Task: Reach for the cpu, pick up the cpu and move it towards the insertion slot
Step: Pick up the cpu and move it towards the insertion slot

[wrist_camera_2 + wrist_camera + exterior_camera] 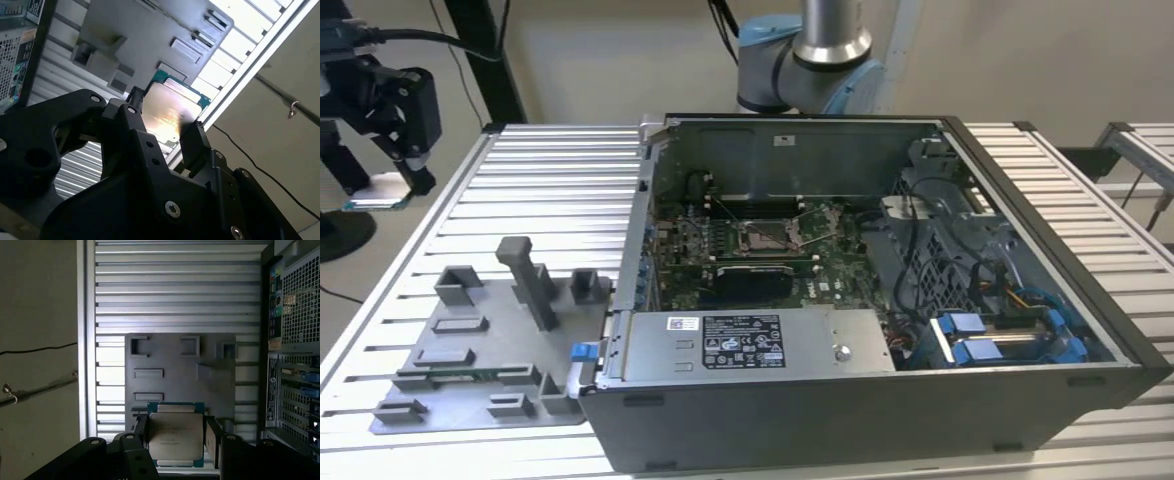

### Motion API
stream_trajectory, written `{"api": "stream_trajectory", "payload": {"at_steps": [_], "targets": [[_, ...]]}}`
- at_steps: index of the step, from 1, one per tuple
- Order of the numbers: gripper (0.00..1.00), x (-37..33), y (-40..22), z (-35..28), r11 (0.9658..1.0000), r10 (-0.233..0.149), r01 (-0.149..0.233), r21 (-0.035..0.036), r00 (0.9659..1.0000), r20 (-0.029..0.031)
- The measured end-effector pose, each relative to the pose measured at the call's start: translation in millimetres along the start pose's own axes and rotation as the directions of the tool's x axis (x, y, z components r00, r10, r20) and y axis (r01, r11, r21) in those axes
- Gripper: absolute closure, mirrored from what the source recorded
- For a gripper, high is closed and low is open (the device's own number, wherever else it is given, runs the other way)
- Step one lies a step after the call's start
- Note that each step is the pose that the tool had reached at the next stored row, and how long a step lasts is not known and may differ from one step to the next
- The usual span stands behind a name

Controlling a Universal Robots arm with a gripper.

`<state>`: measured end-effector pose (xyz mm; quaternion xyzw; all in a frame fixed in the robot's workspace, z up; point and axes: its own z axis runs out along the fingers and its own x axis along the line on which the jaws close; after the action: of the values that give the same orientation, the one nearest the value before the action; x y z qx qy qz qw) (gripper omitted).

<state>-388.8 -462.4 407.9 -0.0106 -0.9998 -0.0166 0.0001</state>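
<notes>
Fingers (213,440) clamp cpu (176,437) by opposite edges, clear above grey tray (170,360).

No wording could be made out. A white label (740,343) lay on the power supply (854,345), a small sticker (783,139) on the computer case (854,160), and faint print crossed the cpu (176,437) in the first wrist view, all illegible.
</notes>
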Motion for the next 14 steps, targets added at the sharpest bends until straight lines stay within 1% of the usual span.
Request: {"api": "stream_trajectory", "payload": {"at_steps": [8,11,14], "targets": [[1.0,-16.3,0.4,0.0,1.0,0.0,0.0,0.0,1.0,0.0],[1.0,-20.9,0.5,0.0,1.0,0.0,0.0,0.0,1.0,-0.0001],[1.0,-23.6,0.5,0.0,1.0,0.0,0.0,0.0,1.0,0.0]]}}
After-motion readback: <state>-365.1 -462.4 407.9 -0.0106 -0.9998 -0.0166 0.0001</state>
